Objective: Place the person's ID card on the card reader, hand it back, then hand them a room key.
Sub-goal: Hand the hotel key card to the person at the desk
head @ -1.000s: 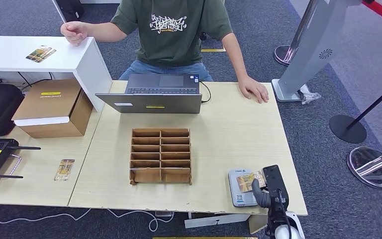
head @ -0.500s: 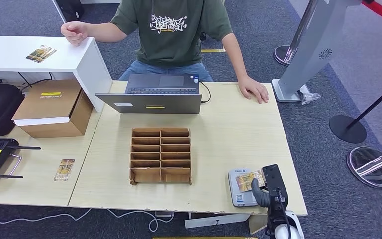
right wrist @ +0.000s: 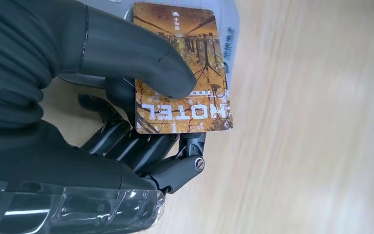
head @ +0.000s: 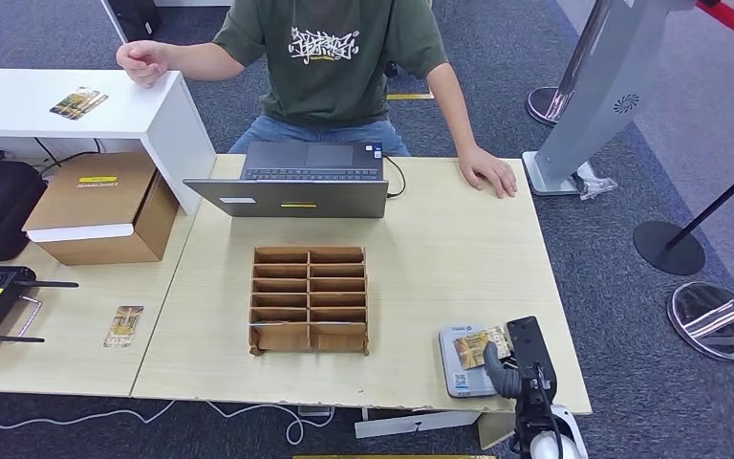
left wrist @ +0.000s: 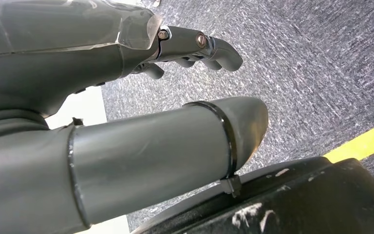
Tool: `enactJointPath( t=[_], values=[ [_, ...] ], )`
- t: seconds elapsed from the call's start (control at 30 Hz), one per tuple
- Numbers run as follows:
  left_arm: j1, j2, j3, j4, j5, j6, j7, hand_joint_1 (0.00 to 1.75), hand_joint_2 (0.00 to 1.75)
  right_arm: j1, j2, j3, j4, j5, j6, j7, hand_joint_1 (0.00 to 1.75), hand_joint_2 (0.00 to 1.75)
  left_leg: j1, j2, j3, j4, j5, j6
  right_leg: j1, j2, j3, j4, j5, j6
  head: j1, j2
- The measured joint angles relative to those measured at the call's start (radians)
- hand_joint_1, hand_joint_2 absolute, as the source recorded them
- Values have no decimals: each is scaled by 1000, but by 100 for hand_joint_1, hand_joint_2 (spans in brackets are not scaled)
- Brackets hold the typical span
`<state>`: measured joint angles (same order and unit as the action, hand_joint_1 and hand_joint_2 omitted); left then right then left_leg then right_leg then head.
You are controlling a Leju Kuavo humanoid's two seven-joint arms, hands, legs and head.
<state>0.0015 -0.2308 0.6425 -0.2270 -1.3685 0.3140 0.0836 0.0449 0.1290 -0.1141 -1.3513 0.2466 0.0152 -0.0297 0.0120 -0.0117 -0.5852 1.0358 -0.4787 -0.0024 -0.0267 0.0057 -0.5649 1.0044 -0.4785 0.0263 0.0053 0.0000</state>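
Observation:
My right hand (head: pixel 519 366) hovers at the table's front right corner and pinches an orange card (head: pixel 476 344) printed HOTEL. In the right wrist view the thumb (right wrist: pixel 126 56) presses on the card (right wrist: pixel 185 73) with the fingers underneath. The card lies over the grey card reader (head: pixel 457 371), whose edge (right wrist: pixel 230 34) shows past the card; whether they touch I cannot tell. My left hand (left wrist: pixel 126 112) hangs over grey carpet and holds nothing, thumb apart from the fingers. The person (head: pixel 330 57) sits across the table, one hand (head: pixel 487 172) resting flat on it.
A wooden slotted card box (head: pixel 309 298) stands mid-table, a laptop (head: pixel 291 182) behind it. On the left a loose card (head: pixel 124 325) lies on the side table beside a cardboard box (head: pixel 103 206). More cards (head: pixel 78 102) lie on the white shelf.
My right hand has shifted slightly with the card, keeping it over the reader. The person has not moved.

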Motion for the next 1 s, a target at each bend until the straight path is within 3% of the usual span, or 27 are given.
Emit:
enactJointPath(
  t=[0.43,0.77,1.0],
  values=[
    [1,-2,9,0,-37,-8,-3,0,0,41,-17,35,-361,54,-21,-49,175,175,0,0,-1,0,0,0,0,0,-1,0,0,0,0,0],
    [0,-6,9,0,-68,-10,-2,0,0,50,-18,44,-548,141,-64,-111,175,175,0,0,-1,0,0,0,0,0,-1,0,0,0,0,0],
    [0,-7,9,-4,-78,-10,-2,0,0,49,-25,44,-601,174,-94,-124,174,175,0,0,-1,0,0,0,0,0,-1,0,0,0,0,0]
  ],
)
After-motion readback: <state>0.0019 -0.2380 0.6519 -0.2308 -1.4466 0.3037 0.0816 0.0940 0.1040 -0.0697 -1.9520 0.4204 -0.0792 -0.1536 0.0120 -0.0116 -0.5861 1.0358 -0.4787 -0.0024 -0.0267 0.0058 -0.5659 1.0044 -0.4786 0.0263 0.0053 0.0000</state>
